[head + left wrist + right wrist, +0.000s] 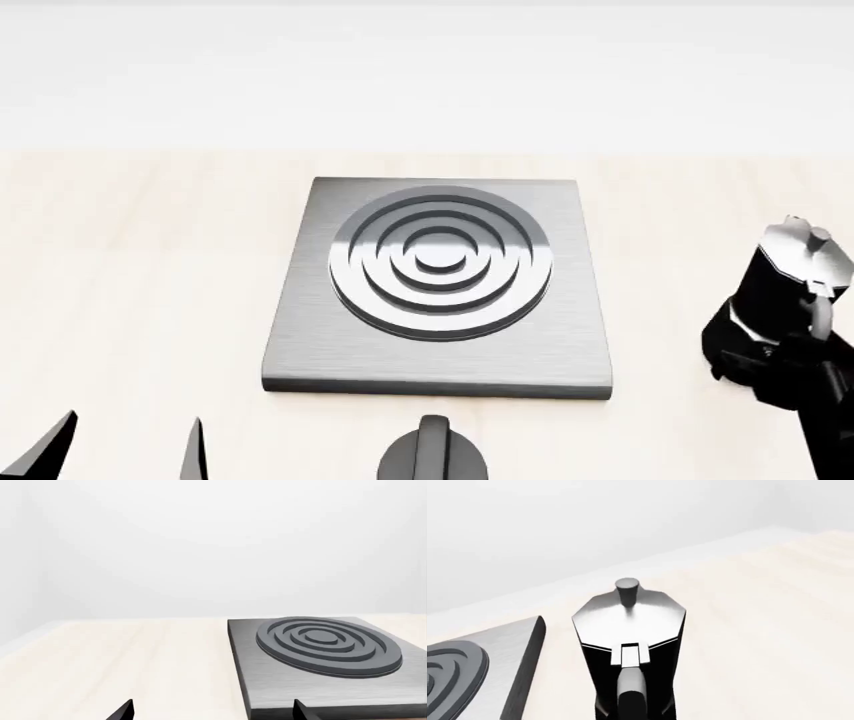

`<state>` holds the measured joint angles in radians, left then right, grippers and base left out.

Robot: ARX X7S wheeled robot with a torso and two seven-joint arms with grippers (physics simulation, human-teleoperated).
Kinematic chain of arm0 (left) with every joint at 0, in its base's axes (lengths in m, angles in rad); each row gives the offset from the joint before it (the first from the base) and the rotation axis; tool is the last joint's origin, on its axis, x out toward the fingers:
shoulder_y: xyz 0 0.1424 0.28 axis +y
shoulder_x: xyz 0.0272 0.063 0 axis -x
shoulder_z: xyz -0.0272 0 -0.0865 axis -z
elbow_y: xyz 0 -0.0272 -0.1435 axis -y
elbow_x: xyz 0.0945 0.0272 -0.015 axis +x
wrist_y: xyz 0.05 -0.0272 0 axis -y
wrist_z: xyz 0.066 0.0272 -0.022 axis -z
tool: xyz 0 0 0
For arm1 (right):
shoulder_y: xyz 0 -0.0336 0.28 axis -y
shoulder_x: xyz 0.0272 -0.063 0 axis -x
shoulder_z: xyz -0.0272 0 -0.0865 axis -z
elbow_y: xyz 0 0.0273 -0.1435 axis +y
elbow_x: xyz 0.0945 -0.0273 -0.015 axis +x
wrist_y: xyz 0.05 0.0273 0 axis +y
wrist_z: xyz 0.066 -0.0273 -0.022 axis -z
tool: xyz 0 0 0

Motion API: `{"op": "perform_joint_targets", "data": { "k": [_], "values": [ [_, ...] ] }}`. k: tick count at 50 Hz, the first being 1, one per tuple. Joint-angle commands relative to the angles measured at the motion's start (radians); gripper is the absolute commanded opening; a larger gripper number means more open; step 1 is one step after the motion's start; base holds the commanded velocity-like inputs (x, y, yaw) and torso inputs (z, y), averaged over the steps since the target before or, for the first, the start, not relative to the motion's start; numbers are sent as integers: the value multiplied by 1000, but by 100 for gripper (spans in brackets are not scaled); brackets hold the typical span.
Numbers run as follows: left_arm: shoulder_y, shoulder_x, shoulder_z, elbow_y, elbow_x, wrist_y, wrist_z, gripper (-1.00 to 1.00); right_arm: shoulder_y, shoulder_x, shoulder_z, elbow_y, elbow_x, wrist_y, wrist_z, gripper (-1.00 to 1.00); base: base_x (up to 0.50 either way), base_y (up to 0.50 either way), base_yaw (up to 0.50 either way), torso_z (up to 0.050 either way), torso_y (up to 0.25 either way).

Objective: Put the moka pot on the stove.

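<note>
The flat square grey metal stove [441, 340], with raised concentric rings at its centre, lies in the middle of the pale wooden table [134, 260]. Its top is bare.

The tall, faceted black moka pot [781, 290], with a silver-grey lid and a small knob on top, is at the right of the scene, well apart from the stove's right edge. In the right wrist view the moka pot [630, 645] is tilted, its curved black handle [630, 697] pointing towards the camera and the stove's edge [520, 670] off to its side. Whether its base touches the table cannot be told, since it is hidden in both views.

The right gripper [801, 385] shows in the head view as a dark mass at the near side of the pot, by the handle. Its fingers cannot be made out, so it cannot be told how far they are spread or whether they grip the handle.

The left gripper [127, 450] sits at the near left edge, over bare table, with its two dark fingertips spread wide apart and nothing between them. In the left wrist view the stove [320, 680] lies just ahead of it.

A short round black knob with a ridge [434, 455] sits on the table just near of the stove's near edge.
</note>
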<state>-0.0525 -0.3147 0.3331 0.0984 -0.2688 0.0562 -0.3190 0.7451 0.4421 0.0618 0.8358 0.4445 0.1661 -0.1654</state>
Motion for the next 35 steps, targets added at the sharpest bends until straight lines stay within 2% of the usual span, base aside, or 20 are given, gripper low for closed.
{"op": "perform_joint_targets", "data": {
  "k": [1, 4, 11, 27, 34, 35],
  "values": [
    [7, 13, -26, 11, -17, -18, 21, 100, 1, -29, -11, 53, -64, -57, 32, -100, 0, 0, 0, 0, 0],
    [8, 13, -25, 12, -18, -18, 20, 100, -41, -27, -30, -136, -117, -23, 165, -100, 0, 0, 1, 0, 0],
    [11, 9, -25, 25, -20, -21, 14, 100, -31, -32, -102, -311, -183, 36, 220, -100, 0, 0, 0, 0, 0],
    [18, 2, -22, 42, -26, -27, 8, 100, 11, -43, -149, -295, -224, 46, 229, -100, 0, 0, 0, 0, 0],
    [23, -2, -20, 63, -29, -41, -1, 100, 38, -67, -185, -196, -280, -76, 244, -100, 0, 0, 0, 0, 1],
    [22, -1, -19, 56, -28, -36, 1, 100, 51, -76, -198, -148, -310, -140, 262, -100, 0, 0, 0, 0, 0]
  ]
}}
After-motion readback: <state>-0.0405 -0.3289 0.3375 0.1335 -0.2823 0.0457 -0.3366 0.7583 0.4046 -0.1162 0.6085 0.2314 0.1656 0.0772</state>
